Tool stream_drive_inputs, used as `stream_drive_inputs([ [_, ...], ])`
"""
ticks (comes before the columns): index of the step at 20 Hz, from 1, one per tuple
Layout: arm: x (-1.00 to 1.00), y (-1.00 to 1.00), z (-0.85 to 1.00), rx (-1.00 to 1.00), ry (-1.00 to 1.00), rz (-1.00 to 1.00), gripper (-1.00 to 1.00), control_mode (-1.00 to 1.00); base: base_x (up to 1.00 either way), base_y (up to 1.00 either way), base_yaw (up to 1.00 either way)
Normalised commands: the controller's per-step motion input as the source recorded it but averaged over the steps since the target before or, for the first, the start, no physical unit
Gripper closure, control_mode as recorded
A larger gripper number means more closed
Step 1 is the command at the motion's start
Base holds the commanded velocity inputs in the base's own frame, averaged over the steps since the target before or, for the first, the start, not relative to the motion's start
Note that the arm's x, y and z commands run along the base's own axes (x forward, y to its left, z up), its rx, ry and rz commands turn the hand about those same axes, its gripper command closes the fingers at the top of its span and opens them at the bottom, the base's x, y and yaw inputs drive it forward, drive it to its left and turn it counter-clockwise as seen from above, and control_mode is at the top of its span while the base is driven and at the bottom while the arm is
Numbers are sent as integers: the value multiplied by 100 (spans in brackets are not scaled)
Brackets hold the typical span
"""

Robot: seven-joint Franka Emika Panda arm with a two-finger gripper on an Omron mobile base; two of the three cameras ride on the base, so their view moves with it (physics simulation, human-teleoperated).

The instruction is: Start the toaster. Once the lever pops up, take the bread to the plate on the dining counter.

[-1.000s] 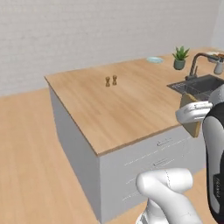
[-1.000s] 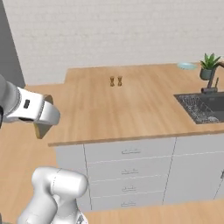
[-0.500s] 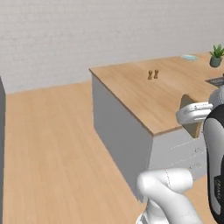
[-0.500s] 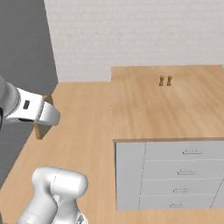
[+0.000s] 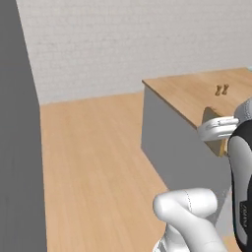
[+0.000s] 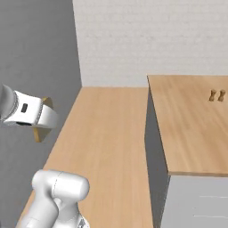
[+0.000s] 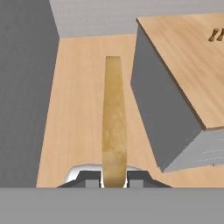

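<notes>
With the gripper point(image 7: 114, 178) clamped on the bread point(image 7: 114, 122), the carry is underway, and next it must reach the plate on the dining counter point(image 7: 188, 57).

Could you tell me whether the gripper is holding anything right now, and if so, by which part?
Yes: the gripper is shut on the bread, pinching one edge of the slice between its fingers, with the rest sticking out beyond them.

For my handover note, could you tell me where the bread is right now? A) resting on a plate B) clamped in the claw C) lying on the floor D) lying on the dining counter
B: the bread stands edge-on between the shut claw fingers, over the floor beside the dining counter.
</notes>
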Motion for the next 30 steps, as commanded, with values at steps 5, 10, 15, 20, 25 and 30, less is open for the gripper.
stream_drive_inputs([
  [5, 0, 0, 0, 0, 0, 0, 100, 100, 100, 48, 17],
  [10, 0, 0, 0, 0, 0, 0, 100, 100, 100, 41, 13],
  [15, 0, 0, 0, 0, 0, 0, 100, 100, 100, 24, 12],
  [20, 0, 0, 0, 0, 0, 0, 100, 100, 100, 3, 6],
  [25, 0, 0, 0, 0, 0, 0, 100, 100, 100, 0, 3],
  [30, 0, 0, 0, 0, 0, 0, 100, 100, 100, 0, 2],
])
